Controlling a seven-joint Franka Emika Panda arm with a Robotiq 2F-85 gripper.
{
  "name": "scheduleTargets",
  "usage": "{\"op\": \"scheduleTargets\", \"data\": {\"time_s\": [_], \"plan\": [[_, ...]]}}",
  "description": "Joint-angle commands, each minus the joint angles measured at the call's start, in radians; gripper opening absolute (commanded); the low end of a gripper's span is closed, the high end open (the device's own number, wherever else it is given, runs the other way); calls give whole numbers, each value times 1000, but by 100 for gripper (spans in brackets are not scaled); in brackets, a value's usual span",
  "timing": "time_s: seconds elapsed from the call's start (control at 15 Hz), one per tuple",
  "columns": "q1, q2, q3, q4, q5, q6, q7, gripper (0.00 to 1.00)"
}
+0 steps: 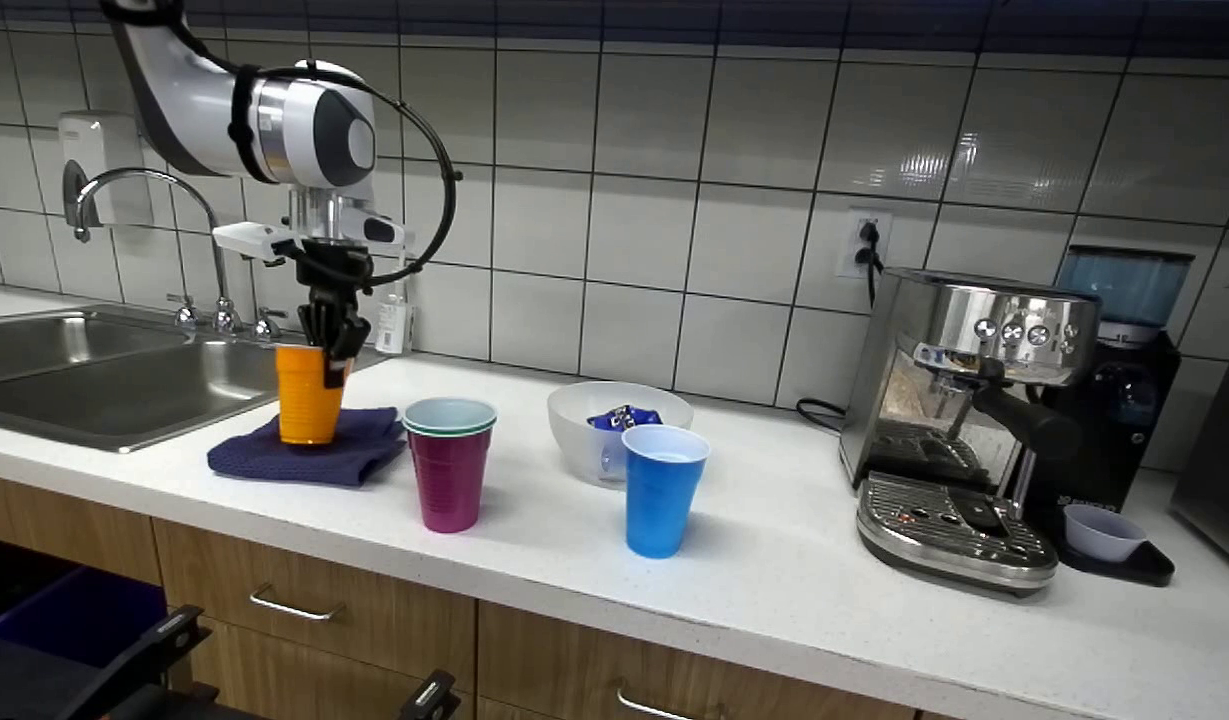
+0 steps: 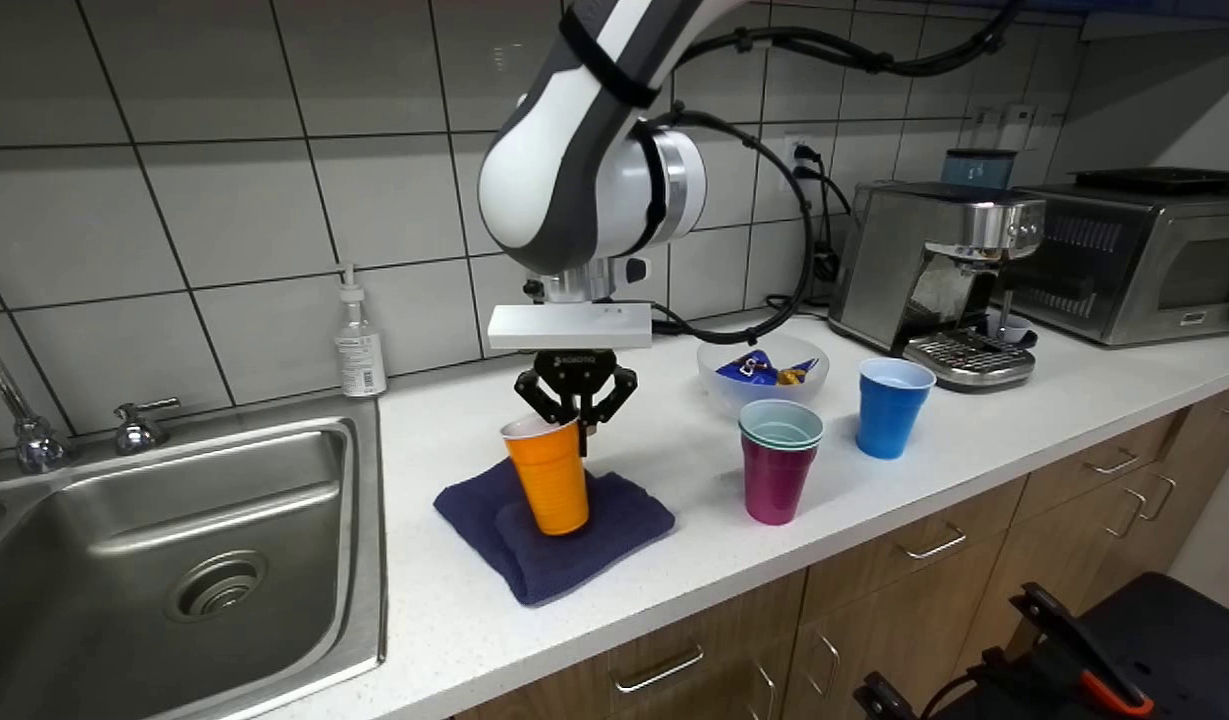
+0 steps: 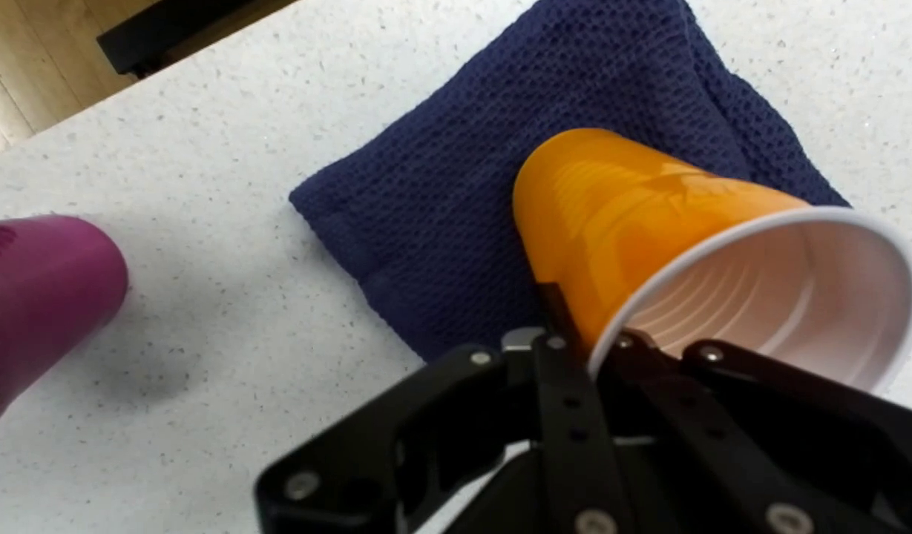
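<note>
My gripper (image 2: 583, 440) is shut on the wall of an orange cup (image 2: 551, 485) at its rim. In the wrist view one finger (image 3: 556, 300) lies along the cup's outside, while the other goes into its white mouth, its tip hidden. The cup leans a little in an exterior view, its base over a folded dark blue towel (image 2: 624, 520); whether it bears fully on the cloth I cannot tell. A maroon cup (image 1: 450, 480) with pale green cups nested in it stands beside the towel.
Past the maroon cup are a blue cup (image 1: 662, 500) and a translucent bowl (image 1: 574, 440) holding wrapped snacks. A steel sink (image 2: 366, 540) borders the towel's other side. A soap bottle (image 2: 360, 350) stands at the wall; an espresso machine (image 1: 974, 380) is farther along the counter.
</note>
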Motion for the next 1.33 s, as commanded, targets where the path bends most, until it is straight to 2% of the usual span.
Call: {"op": "scheduleTargets", "data": {"time_s": [0.0,0.47,0.93,1.27], "plan": [[8,-64,-11,-26,30,14,-24,0],[2,-180,-28,-85,3,39,1,0],[-20,-330,-43,-206,-13,57,32,0],[-60,-448,-40,-303,-50,50,72,0]]}}
